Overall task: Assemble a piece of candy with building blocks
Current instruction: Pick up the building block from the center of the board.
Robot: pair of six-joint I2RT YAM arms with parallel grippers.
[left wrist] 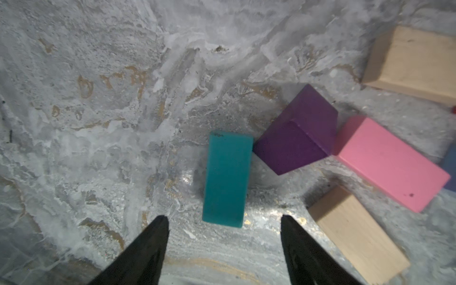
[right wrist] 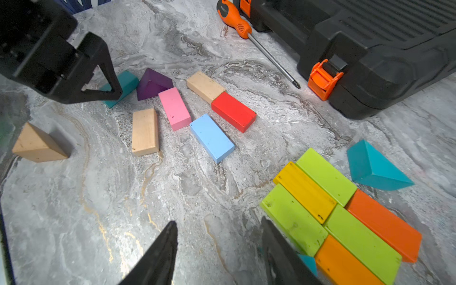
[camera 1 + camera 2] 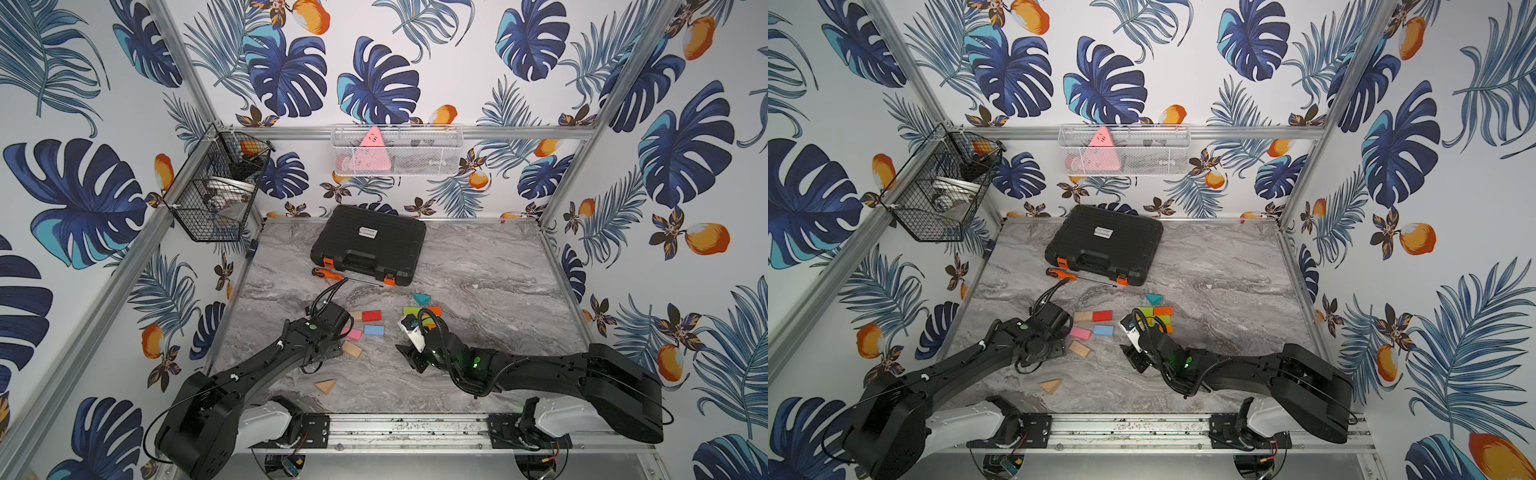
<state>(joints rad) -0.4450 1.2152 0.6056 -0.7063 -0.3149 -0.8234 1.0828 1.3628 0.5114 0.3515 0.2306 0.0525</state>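
Holds the left fingers (image 1: pixel 150 246) open and empty, low over the left middle of the table (image 3: pixel 478 266), with the teal brick (image 1: pixel 225 177) flat just ahead of the tips and right beside the purple wedge (image 1: pixel 296 133). Holds the right fingers (image 2: pixel 158 256) open and empty too, one tip just beside the tight bunch of green, yellow and orange bricks (image 2: pixel 306 192) on the right. Has the pink brick (image 2: pixel 174 108), red brick (image 2: pixel 233 111), blue brick (image 2: pixel 212 137) and plain wood bricks (image 2: pixel 145 132) loose in between.
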